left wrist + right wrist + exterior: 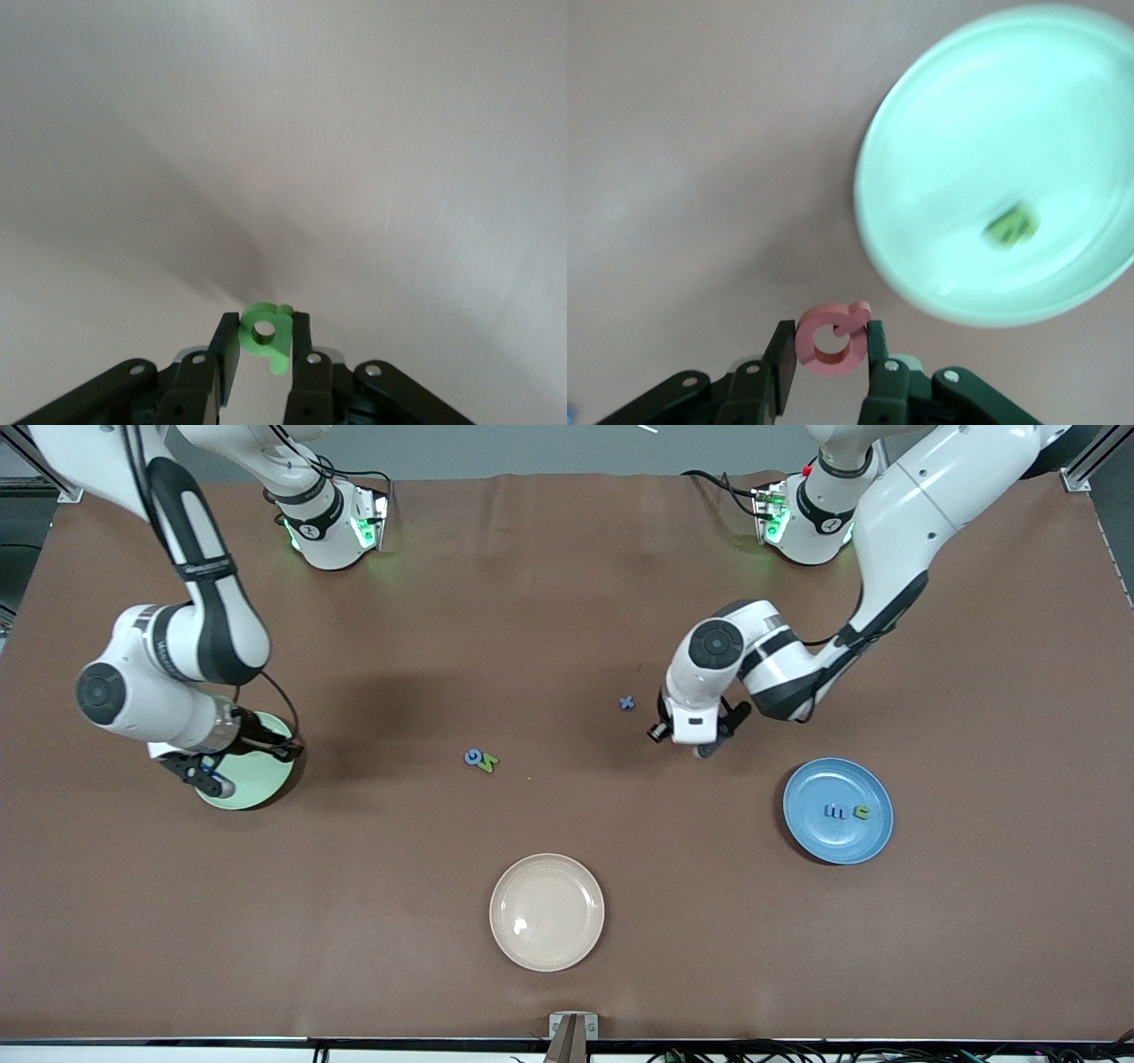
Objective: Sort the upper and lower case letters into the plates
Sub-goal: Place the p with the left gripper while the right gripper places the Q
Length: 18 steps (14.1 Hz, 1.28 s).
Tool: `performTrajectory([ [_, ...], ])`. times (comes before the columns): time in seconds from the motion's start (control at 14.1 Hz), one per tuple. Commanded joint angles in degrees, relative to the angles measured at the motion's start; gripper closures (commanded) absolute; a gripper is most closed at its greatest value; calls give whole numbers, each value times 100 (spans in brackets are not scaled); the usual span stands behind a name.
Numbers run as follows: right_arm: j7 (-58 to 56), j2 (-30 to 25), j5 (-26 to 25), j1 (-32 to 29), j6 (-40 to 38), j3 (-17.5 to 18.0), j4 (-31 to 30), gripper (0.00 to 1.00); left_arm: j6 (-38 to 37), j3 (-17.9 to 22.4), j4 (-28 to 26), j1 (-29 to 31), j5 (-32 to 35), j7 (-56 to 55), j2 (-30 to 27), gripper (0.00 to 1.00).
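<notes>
My left gripper [266, 324] is shut on a small green letter [268, 336] with a ring and a stem, over bare table between the blue x [627, 702] and the blue plate [833, 779]. A blue letter [834, 811] and a green letter [860, 812] lie in that plate. My right gripper [830, 332] is shut on a red ring-shaped letter [831, 341], at the edge of the mint green plate [966, 133], which holds one green letter [1012, 225]. A blue letter [474, 757] and a green letter [488, 762] touch each other mid-table.
A cream-beige plate [547, 911] with nothing in it lies near the table's front edge, in the middle. In the front view the left gripper [704, 750] and right gripper [217, 779] are far apart, the right one toward the left end of the brown table, the left one a little right of the middle.
</notes>
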Motion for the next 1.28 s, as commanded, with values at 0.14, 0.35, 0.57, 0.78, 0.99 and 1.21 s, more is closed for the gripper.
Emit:
performTrajectory([
  [0.14,-1260,676,-159,-509,1139,126,-92,93,-1088,-25,717,608,88,1380,-113,100],
  [0.35,-1332,1010,-159,-510,1501,135,-92,90,-1088,-7,761,1337,96,2451,-87,100],
  [0.57,-1332,1090,-159,-510,1555,135,-92,87,-1001,2,770,1988,158,3017,53,100],
  [0.78,-1332,1064,-159,-510,1484,126,-83,37,-965,98,762,2130,158,3045,115,66],
  [0.99,-1297,740,-159,-510,1310,126,-92,0,-965,125,726,2218,140,3036,89,0],
  [1.21,-1192,11,-167,-457,170,108,-57,0,-1000,-67,674,2148,70,2922,71,0],
])
